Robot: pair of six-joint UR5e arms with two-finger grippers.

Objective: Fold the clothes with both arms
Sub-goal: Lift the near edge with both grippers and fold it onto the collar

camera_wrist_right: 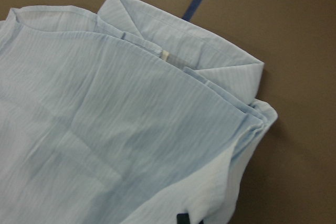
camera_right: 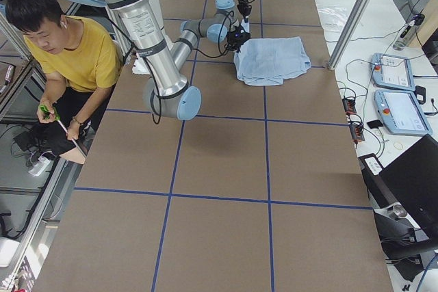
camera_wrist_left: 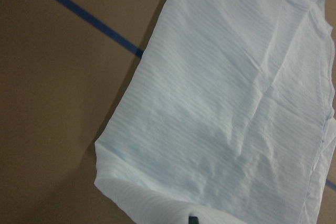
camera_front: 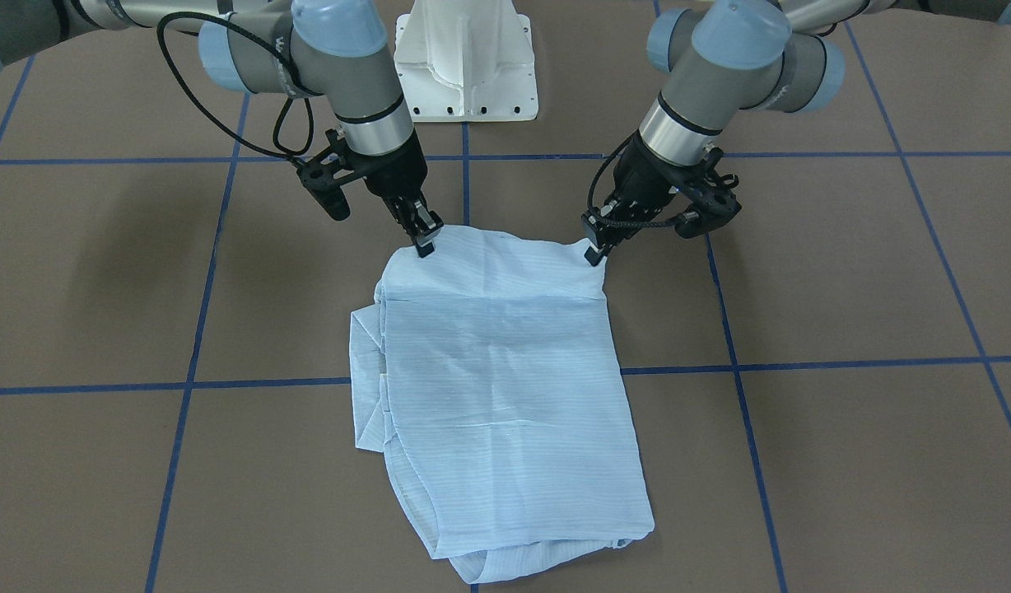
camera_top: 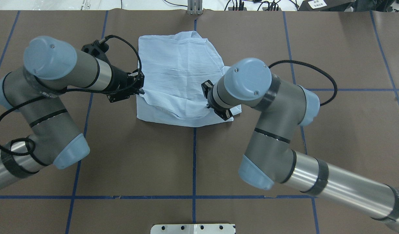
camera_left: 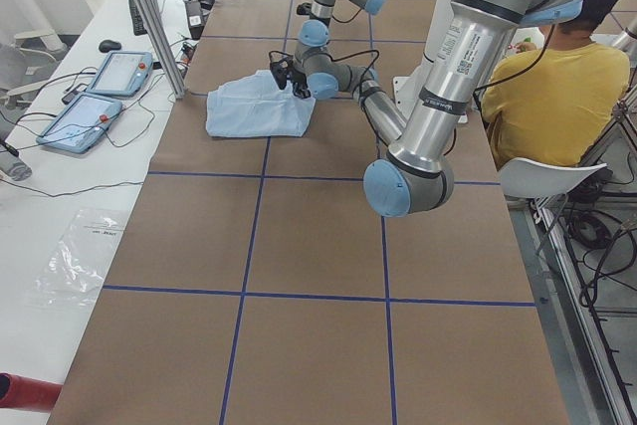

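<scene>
The light blue striped shirt (camera_front: 497, 371) lies folded in a rough rectangle on the brown table, with a sleeve part sticking out on one side. My left gripper (camera_front: 594, 255) is shut on one corner of the edge nearest the robot base. My right gripper (camera_front: 426, 245) is shut on the other corner of that edge. In the overhead view the shirt (camera_top: 180, 78) shows between both wrists, and that edge is raised slightly at the left gripper (camera_top: 141, 92). The left wrist view shows the shirt (camera_wrist_left: 226, 103) spread below. The right wrist view shows stacked layers of the shirt (camera_wrist_right: 105, 129) and a collar fold.
The white pedestal base (camera_front: 466, 66) stands behind the shirt. Blue tape lines (camera_front: 802, 362) grid the table. A person in a yellow shirt (camera_left: 557, 87) sits beside the robot. Teach pendants (camera_left: 100, 97) and a metal post (camera_left: 149, 22) are along the far table edge.
</scene>
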